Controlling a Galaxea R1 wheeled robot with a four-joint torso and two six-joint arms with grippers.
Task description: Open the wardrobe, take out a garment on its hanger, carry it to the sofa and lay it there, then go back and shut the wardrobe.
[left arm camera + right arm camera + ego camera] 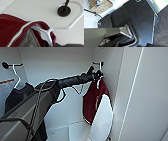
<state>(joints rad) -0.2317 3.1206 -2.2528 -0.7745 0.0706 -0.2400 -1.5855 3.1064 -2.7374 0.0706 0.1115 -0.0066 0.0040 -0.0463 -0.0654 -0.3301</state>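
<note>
open tall white wardrobe (75, 67), interior seen from the head view. two garments are hanging inside, each on its own white hanger and dark wall hook. the maroon-red jacket with white sleeves (96, 100) is hanging at the wardrobe's right inner wall, just beside the open white door edge. the dark grey-black garment (17, 98) is hanging at the left inner wall, well apart from the jacket, with bare back wall lying between them. one arm, the left, is reaching in from the left, and the left gripper (96, 73) is sitting at the top of the jacket, just below its hook; whether its fingers are open or clamped cannot be told. in the left wrist view the thin white hanger (67, 26) is looping around the black round-based hook (64, 11) on the white wall, with the jacket's striped collar draping over the hanger's shoulder. the right gripper's state cannot be told either. in the right wrist view a woven basket (100, 5) is standing beyond the robot's dark plate.
</note>
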